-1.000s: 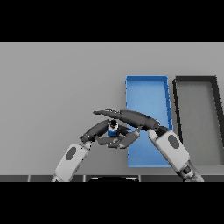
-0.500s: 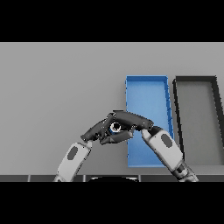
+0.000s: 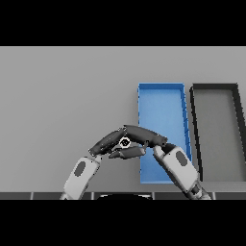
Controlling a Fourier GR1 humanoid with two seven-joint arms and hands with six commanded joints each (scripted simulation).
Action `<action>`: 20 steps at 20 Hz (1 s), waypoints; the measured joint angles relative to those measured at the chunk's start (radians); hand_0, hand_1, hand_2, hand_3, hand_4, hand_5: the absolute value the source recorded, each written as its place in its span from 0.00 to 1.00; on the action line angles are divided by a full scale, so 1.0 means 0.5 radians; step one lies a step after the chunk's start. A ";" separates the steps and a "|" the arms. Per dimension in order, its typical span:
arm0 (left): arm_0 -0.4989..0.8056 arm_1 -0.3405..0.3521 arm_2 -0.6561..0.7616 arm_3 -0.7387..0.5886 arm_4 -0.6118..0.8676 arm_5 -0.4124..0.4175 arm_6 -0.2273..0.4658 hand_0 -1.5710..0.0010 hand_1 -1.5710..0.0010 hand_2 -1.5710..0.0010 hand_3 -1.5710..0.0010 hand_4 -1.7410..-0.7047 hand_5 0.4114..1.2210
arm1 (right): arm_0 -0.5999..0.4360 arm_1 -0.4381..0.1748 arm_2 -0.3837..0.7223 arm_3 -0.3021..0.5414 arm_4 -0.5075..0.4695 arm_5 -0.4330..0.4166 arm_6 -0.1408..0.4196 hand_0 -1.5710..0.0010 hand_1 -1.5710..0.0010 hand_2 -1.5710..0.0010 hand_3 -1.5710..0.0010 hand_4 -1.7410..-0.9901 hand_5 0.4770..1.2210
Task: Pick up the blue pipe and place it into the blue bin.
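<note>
Only the ringed end of the blue pipe (image 3: pixel 125 142) shows, peeping out between my two hands just left of the blue bin (image 3: pixel 161 96). From the lower left, my left hand (image 3: pixel 106 142) lays its fingers over the pipe's left side. My right hand (image 3: pixel 146 136) comes in from the lower right over the bin's left edge and covers the pipe from above. Both thumbs close in beneath the pipe, so it is pinched from both sides and most of it is hidden.
A black bin (image 3: pixel 216 91) stands right beside the blue bin, at the table's right edge. The grey table (image 3: pixel 62 96) stretches away to the left and far side.
The two hands have drawn together and their fingers and thumbs have closed round the pipe, which showed more fully a second ago. The bins have stayed put.
</note>
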 measured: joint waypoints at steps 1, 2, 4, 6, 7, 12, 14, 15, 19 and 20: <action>-0.011 -0.001 0.010 -0.001 -0.034 0.003 -0.005 0.25 0.30 0.32 0.46 0.22 1.00 | 0.010 0.007 -0.009 -0.004 0.026 -0.016 -0.043 0.01 0.01 0.01 0.01 0.33 0.97; -0.002 0.003 0.004 -0.012 -0.073 -0.002 0.018 0.40 0.44 0.46 0.57 0.32 1.00 | 0.005 0.012 -0.016 -0.005 0.035 -0.022 -0.025 0.01 0.01 0.01 0.01 0.33 0.98; 0.017 0.038 0.004 -0.026 -0.112 -0.080 -0.039 0.62 0.64 0.65 0.73 0.47 1.00 | -0.002 0.033 -0.025 -0.025 0.038 -0.011 0.039 0.00 0.00 0.00 0.01 0.32 0.99; -0.009 0.023 0.027 0.017 -0.142 -0.156 0.021 0.75 0.77 0.78 0.82 0.59 0.80 | 0.001 0.059 -0.039 -0.012 0.071 -0.008 0.102 0.00 0.00 0.00 0.00 0.32 0.99; 0.027 0.038 0.030 -0.016 -0.145 -0.189 0.044 0.80 0.82 0.82 0.86 0.63 0.71 | 0.037 0.072 -0.024 -0.030 0.094 0.005 0.044 0.00 0.00 0.00 0.00 0.32 0.99; -0.017 0.023 0.066 0.032 -0.140 -0.159 0.224 0.94 0.94 0.94 0.95 0.74 0.33 | 0.014 0.135 -0.078 -0.021 0.156 0.033 0.003 0.00 0.00 0.00 0.00 0.32 1.00; -0.010 -0.001 0.074 0.039 -0.133 -0.136 0.270 0.96 0.96 0.96 0.97 0.74 0.24 | -0.001 0.153 -0.099 -0.007 0.152 0.029 0.043 0.00 0.00 0.00 0.00 0.32 1.00; -0.007 -0.017 0.081 0.041 -0.112 -0.138 0.310 0.97 0.97 0.97 0.98 0.74 0.21 | 0.018 0.160 -0.100 0.000 0.162 0.044 0.018 0.00 0.00 0.00 0.00 0.32 1.00; 0.001 -0.006 0.100 0.049 -0.100 -0.131 0.338 0.99 0.99 0.99 0.99 0.74 0.13 | -0.015 0.203 -0.181 -0.010 0.085 0.037 0.043 0.00 0.00 0.00 0.00 0.33 1.00; -0.012 -0.022 0.085 0.064 -0.119 -0.120 0.346 0.99 0.99 0.99 0.99 0.74 0.12 | -0.052 0.218 -0.212 -0.017 0.007 0.034 0.117 0.00 0.00 0.00 0.00 0.33 1.00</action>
